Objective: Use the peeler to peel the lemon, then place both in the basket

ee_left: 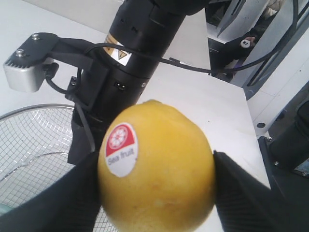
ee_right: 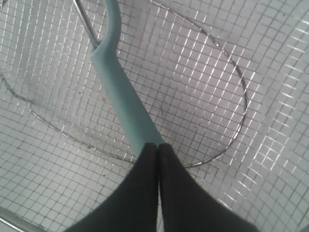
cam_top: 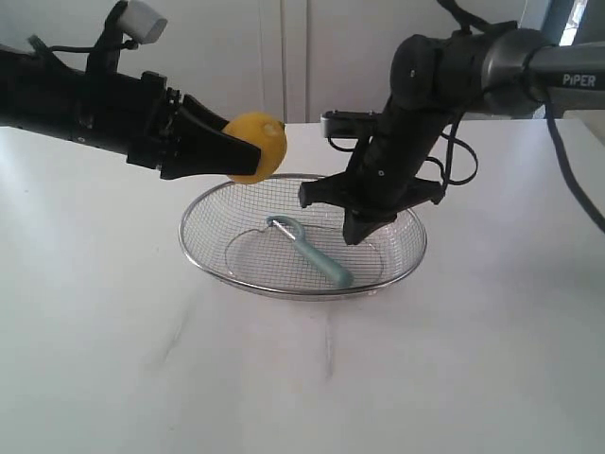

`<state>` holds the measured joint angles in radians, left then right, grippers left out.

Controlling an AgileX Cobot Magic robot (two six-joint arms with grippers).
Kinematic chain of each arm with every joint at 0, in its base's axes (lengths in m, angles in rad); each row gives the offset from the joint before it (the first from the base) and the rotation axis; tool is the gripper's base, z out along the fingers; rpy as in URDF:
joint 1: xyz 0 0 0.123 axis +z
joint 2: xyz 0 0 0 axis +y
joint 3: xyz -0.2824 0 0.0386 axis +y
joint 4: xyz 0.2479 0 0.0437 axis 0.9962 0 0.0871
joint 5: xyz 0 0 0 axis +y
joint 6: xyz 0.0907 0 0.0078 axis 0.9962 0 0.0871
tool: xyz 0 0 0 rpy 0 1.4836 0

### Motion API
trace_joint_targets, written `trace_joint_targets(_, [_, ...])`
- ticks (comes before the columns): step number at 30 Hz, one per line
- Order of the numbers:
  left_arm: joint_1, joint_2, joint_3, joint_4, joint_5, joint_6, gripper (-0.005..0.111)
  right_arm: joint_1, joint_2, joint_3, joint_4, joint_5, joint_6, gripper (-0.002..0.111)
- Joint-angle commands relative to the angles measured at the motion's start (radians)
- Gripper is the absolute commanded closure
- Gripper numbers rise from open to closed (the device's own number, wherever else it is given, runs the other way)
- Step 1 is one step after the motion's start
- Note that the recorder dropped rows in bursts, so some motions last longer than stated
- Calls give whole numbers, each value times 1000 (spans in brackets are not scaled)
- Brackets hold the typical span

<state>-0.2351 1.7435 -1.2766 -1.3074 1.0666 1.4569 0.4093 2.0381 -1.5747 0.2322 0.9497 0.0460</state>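
Note:
The yellow lemon [cam_top: 257,147] [ee_left: 159,164], with a red and white sticker, hangs in the air over the back left rim of the basket [cam_top: 182,235]. My left gripper [cam_top: 244,151] [ee_left: 157,191] is shut on it, one black finger on each side. The teal-handled peeler [cam_top: 319,258] [ee_right: 120,96] lies on the mesh floor of the basket [ee_right: 227,58], its metal loop toward the back. My right gripper [cam_top: 357,235] [ee_right: 158,146] hovers just over the handle's end. Its two fingers are pressed together with nothing between them.
The wire basket [ee_left: 29,145] stands in the middle of a white table [cam_top: 302,378]. The right arm [ee_left: 140,53] reaches down into it from the back right. A white wall runs behind the table.

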Motion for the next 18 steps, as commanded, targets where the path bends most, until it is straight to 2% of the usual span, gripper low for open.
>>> trace_joint_targets(1, [3,-6,-5,-30,29,-3,107,-11,-32,-6,-5,48,40,108])
trace_joint_targets(12, [3,-6,-5,-30,29,-3,107,-115,-74,-6,-10,156,68,108])
trace_joint_targets(18, [3,-6,-5,-30,32,-3,107,-213,-76,-6,-10,191,72,108])
